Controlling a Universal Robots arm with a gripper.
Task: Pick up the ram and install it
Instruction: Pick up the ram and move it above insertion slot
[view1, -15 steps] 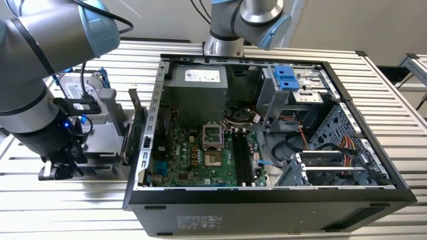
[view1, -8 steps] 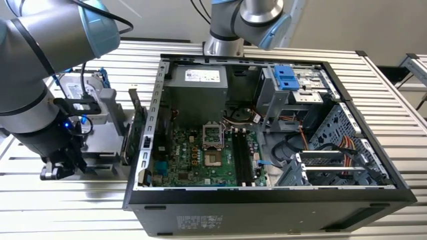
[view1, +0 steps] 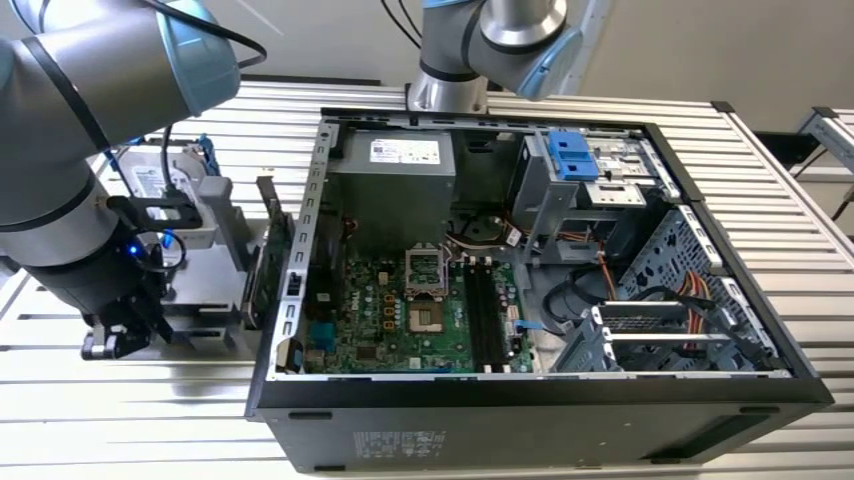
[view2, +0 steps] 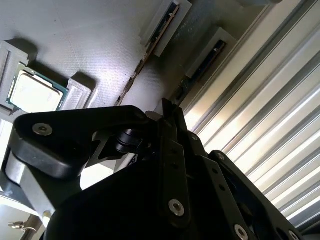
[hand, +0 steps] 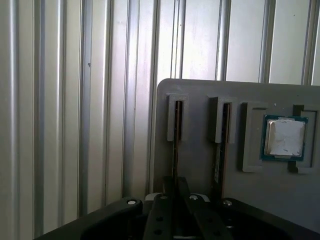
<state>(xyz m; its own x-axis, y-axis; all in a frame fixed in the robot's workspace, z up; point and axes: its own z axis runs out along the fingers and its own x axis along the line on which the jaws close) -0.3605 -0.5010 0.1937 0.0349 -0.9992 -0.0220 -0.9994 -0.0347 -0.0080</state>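
Gripper (hand: 175, 186) sits low over the grey holder tray (hand: 200, 92) at the exterior view's left, beside the open computer case (view1: 534, 425). In both wrist views its fingers (hand: 184, 192) look drawn together on the near end of the ram (hand: 174, 145), which stands on edge in the tray slot farthest from the processor chip (hand: 285, 137). I judge this to be the pick-up step, with the grasp made and the lift not yet begun, since the ram's far end sits in its slot bracket. A second ram stick (hand: 220, 150) stands in the neighbouring slot, just beside the first, between it and the chip. Any lift from here calls for a straight pull out of the slot, so that the thin board neither binds in the bracket nor brushes its neighbour. Beyond the tray lies the ribbed metal surface (hand: 65, 100). Farther off, inside the case, the motherboard (view1: 380, 320) shows its long black slots (view1: 483, 310), where the ram is meant to go; they look unfilled.
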